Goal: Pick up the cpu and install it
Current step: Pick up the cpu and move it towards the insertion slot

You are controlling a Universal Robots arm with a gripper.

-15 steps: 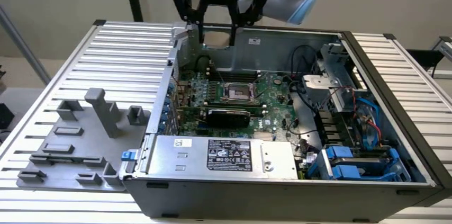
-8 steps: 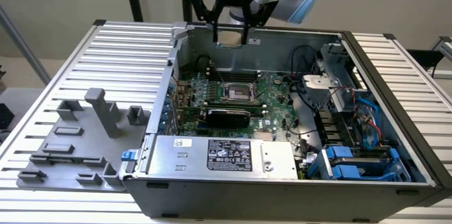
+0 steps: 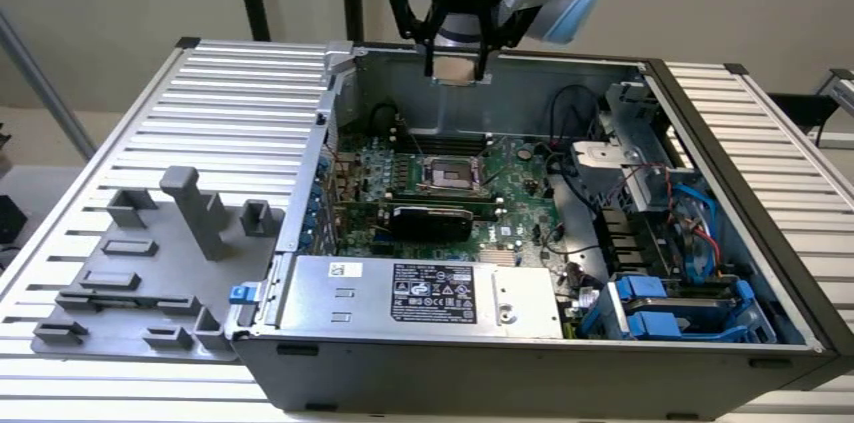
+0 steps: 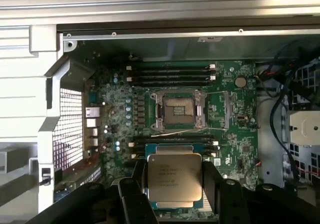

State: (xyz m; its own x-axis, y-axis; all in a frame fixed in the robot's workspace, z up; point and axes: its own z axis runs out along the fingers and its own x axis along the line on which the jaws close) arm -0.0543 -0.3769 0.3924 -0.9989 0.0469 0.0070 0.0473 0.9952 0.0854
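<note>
The cpu (image 4: 174,179), a flat square chip with a dull silver top, sits between the black fingers (image 4: 138,176) of my gripper (image 4: 175,184), which is shut on it. In the exterior view the gripper (image 3: 457,71) hangs high over the far wall of the open computer case (image 3: 534,368), and the cpu (image 3: 457,69) shows as a pale square at its tip. The motherboard socket (image 4: 179,110) lies open with its metal frame lifted and sits below the gripper, well apart from it. The same socket (image 3: 447,175) lies mid-board in the exterior view.
A grey power supply box (image 3: 427,295) with a black label fills the case's near side. Cables and blue drive bays (image 3: 674,308) crowd the exterior view's right. A grey fixture block (image 3: 147,263) with slots stands on the ribbed table at the left. Memory slots (image 4: 170,74) flank the socket.
</note>
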